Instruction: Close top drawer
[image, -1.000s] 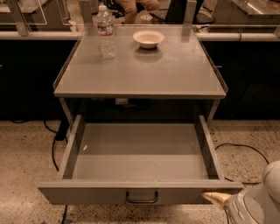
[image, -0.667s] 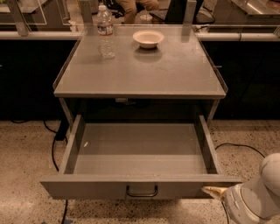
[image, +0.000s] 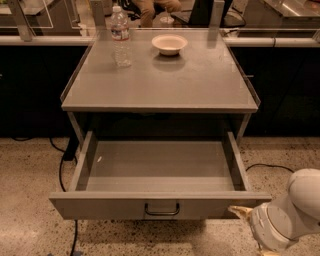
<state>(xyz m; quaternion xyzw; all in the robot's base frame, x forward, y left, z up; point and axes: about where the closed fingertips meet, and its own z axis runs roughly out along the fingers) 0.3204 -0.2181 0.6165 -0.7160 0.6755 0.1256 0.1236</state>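
The gripper (image: 241, 211) is beside the open top drawer's (image: 100, 206) near right end. It is fully open. A water bottle (image: 120, 36) and a bowl (image: 169, 44) stand far back.

The tabletop (image: 165, 80) is lit from above with a pale sheen, deep shadow is cast beneath it over the back of the top drawer (image: 100, 206), and the gripper (image: 239, 211), at the drawer front's right end, is caught in warm light.

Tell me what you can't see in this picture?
Camera view:
- Rest of the arm: cut off by right and bottom edges.
- Below the drawer: hidden by the drawer itself.
- Label on the bottle: too small.
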